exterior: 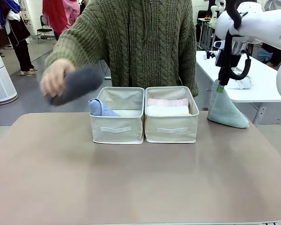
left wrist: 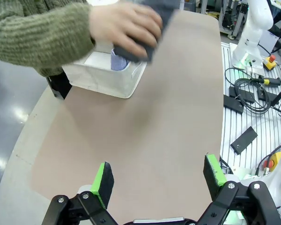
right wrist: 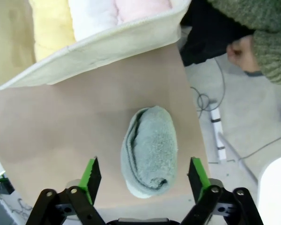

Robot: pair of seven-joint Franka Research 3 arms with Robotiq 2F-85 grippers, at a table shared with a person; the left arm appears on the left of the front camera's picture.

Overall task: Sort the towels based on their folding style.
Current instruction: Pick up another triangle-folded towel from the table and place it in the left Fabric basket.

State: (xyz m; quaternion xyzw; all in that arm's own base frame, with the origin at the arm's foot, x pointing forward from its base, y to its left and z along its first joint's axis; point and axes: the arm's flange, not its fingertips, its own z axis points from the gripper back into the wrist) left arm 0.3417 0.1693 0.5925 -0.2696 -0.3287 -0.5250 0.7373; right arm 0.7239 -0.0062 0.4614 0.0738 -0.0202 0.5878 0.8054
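A person's hand holds a dark grey rolled towel (exterior: 79,83) above the table's left, beside the left bin (left wrist: 107,79). That bin (exterior: 116,129) holds a light blue towel (exterior: 100,108). In the right bin (exterior: 171,129) lie rolled pink (exterior: 167,101), white (right wrist: 91,14) and yellow (right wrist: 51,23) towels. A pale grey-green cone towel (exterior: 226,112) stands at the table's right. My right gripper (right wrist: 144,174) is over its tip, open, with a pad on each side and a gap to the cloth. My left gripper (left wrist: 158,174) hangs open over bare table.
The grey-green towel (right wrist: 150,157) stands close to the table's right edge. A white side table (exterior: 264,91) with a grey-white cloth bundle (exterior: 241,83) is behind it. Cables and black plates (left wrist: 246,93) lie beside the table. The tabletop (exterior: 131,183) in front of the bins is bare.
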